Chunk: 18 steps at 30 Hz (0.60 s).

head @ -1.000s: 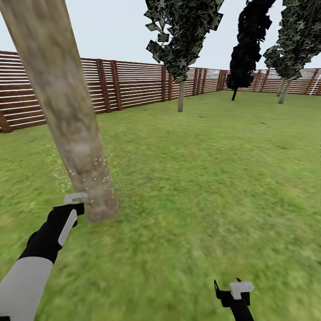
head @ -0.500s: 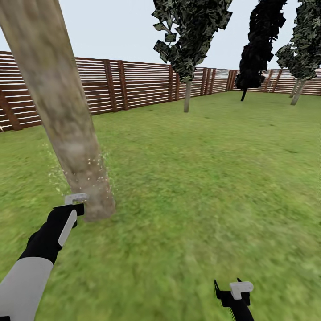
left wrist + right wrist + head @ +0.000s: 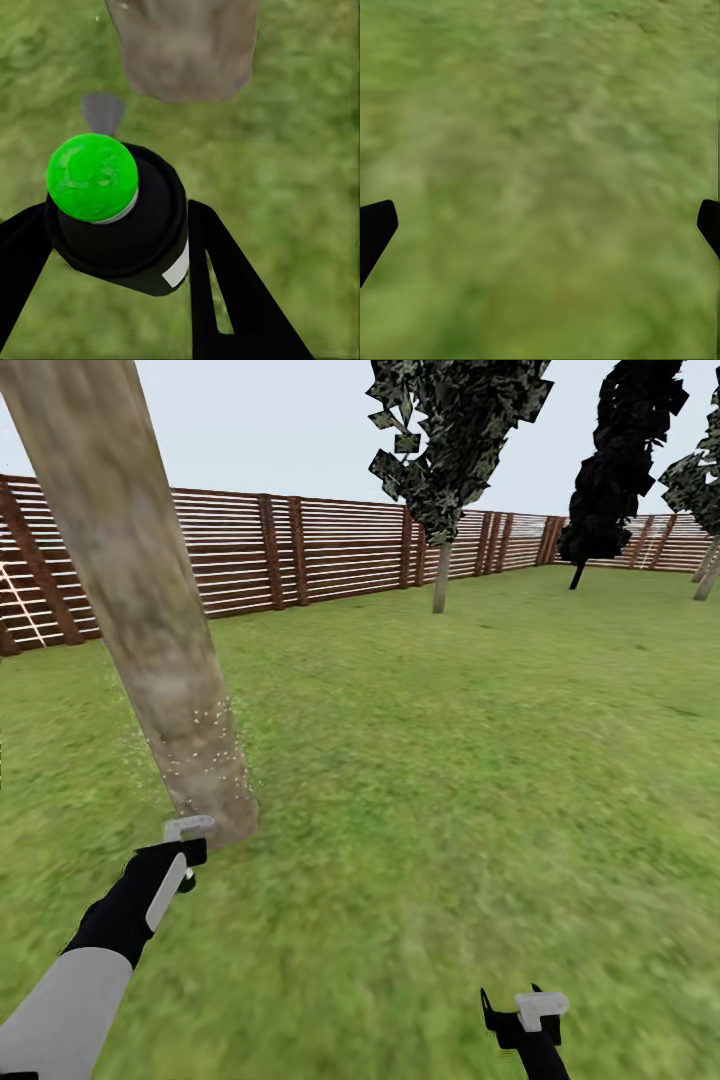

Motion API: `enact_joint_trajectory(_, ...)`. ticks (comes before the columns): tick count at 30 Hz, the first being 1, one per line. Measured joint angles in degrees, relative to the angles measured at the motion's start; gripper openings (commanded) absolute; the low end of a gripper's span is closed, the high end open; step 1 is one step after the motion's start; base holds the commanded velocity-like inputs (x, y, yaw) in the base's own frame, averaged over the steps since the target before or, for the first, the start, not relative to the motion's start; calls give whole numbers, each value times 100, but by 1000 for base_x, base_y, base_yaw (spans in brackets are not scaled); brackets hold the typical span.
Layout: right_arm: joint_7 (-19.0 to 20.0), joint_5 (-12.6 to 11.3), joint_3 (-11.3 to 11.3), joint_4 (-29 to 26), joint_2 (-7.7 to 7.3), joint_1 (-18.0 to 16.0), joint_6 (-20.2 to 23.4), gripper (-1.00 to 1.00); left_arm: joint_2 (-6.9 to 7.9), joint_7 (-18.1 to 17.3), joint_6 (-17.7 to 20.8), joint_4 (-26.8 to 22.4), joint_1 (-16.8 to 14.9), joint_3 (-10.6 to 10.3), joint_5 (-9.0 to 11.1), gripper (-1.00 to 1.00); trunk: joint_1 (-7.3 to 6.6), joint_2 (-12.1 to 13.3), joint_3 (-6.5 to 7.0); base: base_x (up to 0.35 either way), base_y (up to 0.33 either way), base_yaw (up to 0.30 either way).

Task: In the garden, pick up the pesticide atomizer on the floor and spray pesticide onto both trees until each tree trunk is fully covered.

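Since a second ago the head camera has swung left: the fence (image 3: pixel 330 545) and far trees slide toward 3 o'clock across the view, and the near tree trunk (image 3: pixel 150 610) sits slightly higher, with the left gripper (image 3: pixel 188 840) now just below its base instead of level with it. The cloud of pesticide (image 3: pixel 205 745) clings to the lower trunk as white specks, from about 9 o'clock round to 3 o'clock of the bark.

The left fingers are closed around the pesticide atomizer (image 3: pixel 120 217), clamping its black body on both flanks below the green cap, nozzle end pointing at the trunk base (image 3: pixel 184 49). The right gripper (image 3: pixel 525 1015) hangs at 5 o'clock in the head view, spread wide and holding nothing, over bare grass (image 3: pixel 540 180).

The bottle looks small, rigid and light, so it should not sag in the grasp; its smooth round wall could twist or slip. The mid-body hold is the sensible one, leaving cap and nozzle free. Upper trunk shows no specks, so coverage looks partial.
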Motion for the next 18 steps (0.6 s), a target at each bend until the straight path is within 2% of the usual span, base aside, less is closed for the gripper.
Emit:
enact_joint_trajectory(7, 3, 0, 0, 0, -1, 0, 0, 100, -27, 16, -5, -2, 0, 9, -51, -100, 0, 0, 0, 216, -211, 23)
enact_joint_trajectory(12, 4, 0, 0, 0, -1, 0, 0, 100, -19, 25, -12, 1, 0, 9, -53, -100, 0, 0, 0, 237, -195, 255)
enact_joint_trajectory(13, 6, 0, 0, 0, 0, 0, 0, 100, -17, 26, -17, 53, 6, 9, -50, -100, 0, 0, 0, 237, -195, 240)
enact_joint_trajectory(15, 4, 0, 0, 0, -2, 0, 0, 100, 5, -4, -106, 561, 11, 24, -43, -100, 1, 0, -1, 237, -181, 63)
enact_joint_trajectory(18, 3, 0, 0, 0, -2, 0, 0, 100, -8, -46, -488, 857, 9, -13, -36, -100, 0, 0, 0, 238, -169, 8)
